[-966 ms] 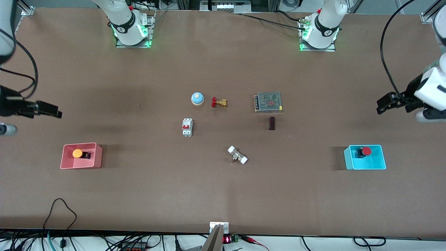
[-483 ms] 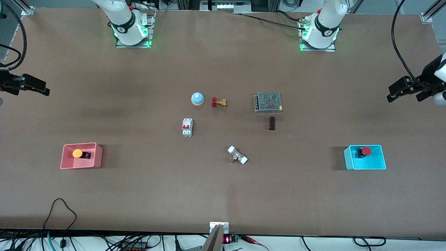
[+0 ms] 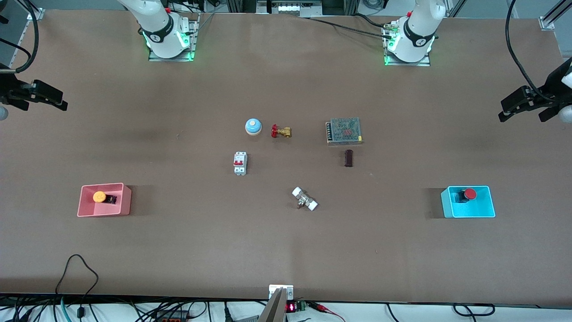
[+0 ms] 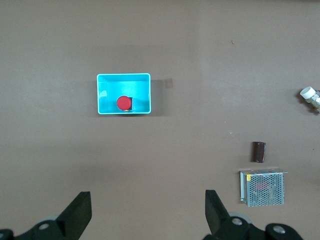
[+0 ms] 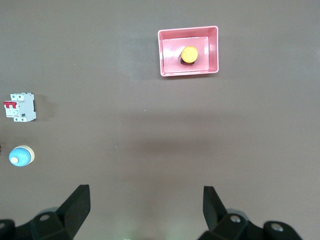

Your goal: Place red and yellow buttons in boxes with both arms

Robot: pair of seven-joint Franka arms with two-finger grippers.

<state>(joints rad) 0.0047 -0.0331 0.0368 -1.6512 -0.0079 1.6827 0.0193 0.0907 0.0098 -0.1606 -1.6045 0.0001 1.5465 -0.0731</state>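
Observation:
The yellow button (image 3: 100, 197) lies in the pink-red box (image 3: 125, 201) toward the right arm's end of the table; both show in the right wrist view, button (image 5: 189, 54) in box (image 5: 214, 47). The red button (image 3: 468, 194) lies in the cyan box (image 3: 485, 206) toward the left arm's end; both show in the left wrist view, button (image 4: 124, 103) in box (image 4: 145, 92). My right gripper (image 3: 60, 102) is open and empty, high over the table's edge at its end. My left gripper (image 3: 507, 111) is open and empty, high over the table at its end.
Mid-table lie a blue dome bell (image 3: 253, 126), a red-handled brass valve (image 3: 280, 131), a white circuit breaker (image 3: 240, 163), a metal mesh power supply (image 3: 344, 130), a small dark block (image 3: 348, 158) and a white-capped fitting (image 3: 304, 199).
Both grippers have risen and drawn away from the boxes toward the table's ends. The buttons and boxes have not moved.

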